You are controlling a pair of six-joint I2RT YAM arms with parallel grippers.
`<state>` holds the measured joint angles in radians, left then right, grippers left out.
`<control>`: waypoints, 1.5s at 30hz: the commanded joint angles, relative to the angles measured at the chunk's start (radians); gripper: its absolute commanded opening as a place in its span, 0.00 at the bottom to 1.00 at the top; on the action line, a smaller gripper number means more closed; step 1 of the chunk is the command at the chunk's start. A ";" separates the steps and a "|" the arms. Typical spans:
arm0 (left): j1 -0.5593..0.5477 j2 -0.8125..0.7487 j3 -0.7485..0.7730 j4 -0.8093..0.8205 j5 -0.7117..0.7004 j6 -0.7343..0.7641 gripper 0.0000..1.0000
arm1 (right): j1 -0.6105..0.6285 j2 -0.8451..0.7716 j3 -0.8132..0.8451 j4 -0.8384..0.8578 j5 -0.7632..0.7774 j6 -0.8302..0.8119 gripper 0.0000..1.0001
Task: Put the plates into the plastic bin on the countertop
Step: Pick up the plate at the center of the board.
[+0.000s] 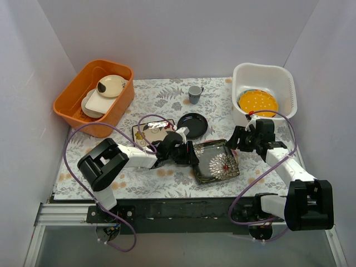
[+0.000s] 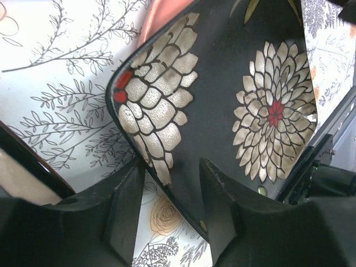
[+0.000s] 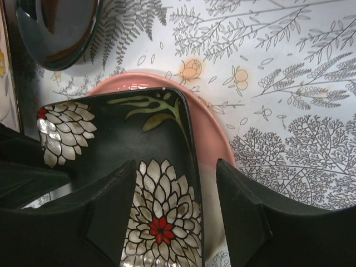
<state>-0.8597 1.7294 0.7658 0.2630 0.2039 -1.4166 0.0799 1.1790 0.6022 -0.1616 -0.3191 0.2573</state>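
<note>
A black square plate with white flowers (image 1: 216,161) lies on a pink plate (image 3: 214,130) at the front middle of the countertop (image 1: 167,100). My left gripper (image 1: 191,153) is open, and its fingers straddle the plate's left rim (image 2: 172,206). My right gripper (image 1: 240,140) is open, and its fingers straddle the plate's right rim (image 3: 192,217) over the pink plate. A small black plate (image 1: 193,124) and a cream square plate with flowers (image 1: 152,131) lie behind my left gripper. A yellow scalloped plate (image 1: 258,102) lies in the white plastic bin (image 1: 239,75) at the back right.
An orange tub (image 1: 69,94) holding cream dishes (image 1: 111,85) stands at the back left. A small grey-blue cup (image 1: 194,94) stands at the back middle. White walls enclose the table on three sides. Purple cables loop from both arms.
</note>
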 commanded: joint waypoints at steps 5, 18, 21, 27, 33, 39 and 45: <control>-0.004 0.009 0.038 0.002 -0.020 0.031 0.39 | 0.003 -0.027 -0.058 0.031 -0.069 0.005 0.64; -0.002 0.052 0.055 0.045 0.008 0.027 0.22 | 0.004 -0.016 -0.097 0.031 -0.052 -0.013 0.61; -0.002 0.045 0.050 0.044 0.009 0.024 0.05 | 0.004 -0.005 -0.102 0.036 -0.069 -0.015 0.61; -0.004 -0.008 0.032 0.032 -0.017 0.022 0.00 | 0.003 0.004 -0.111 0.048 -0.087 -0.013 0.61; -0.004 -0.074 0.018 -0.007 -0.060 0.022 0.00 | 0.003 0.010 -0.097 0.047 -0.110 -0.023 0.61; -0.004 -0.152 -0.009 -0.004 -0.078 0.012 0.00 | 0.003 0.018 -0.091 0.062 -0.167 -0.016 0.61; -0.004 -0.212 -0.037 0.007 -0.089 0.004 0.00 | 0.001 0.033 -0.096 0.086 -0.233 -0.007 0.61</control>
<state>-0.8539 1.5993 0.7483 0.2550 0.1406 -1.4433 0.0803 1.1999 0.4938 -0.1310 -0.4793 0.2565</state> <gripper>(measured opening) 0.038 0.610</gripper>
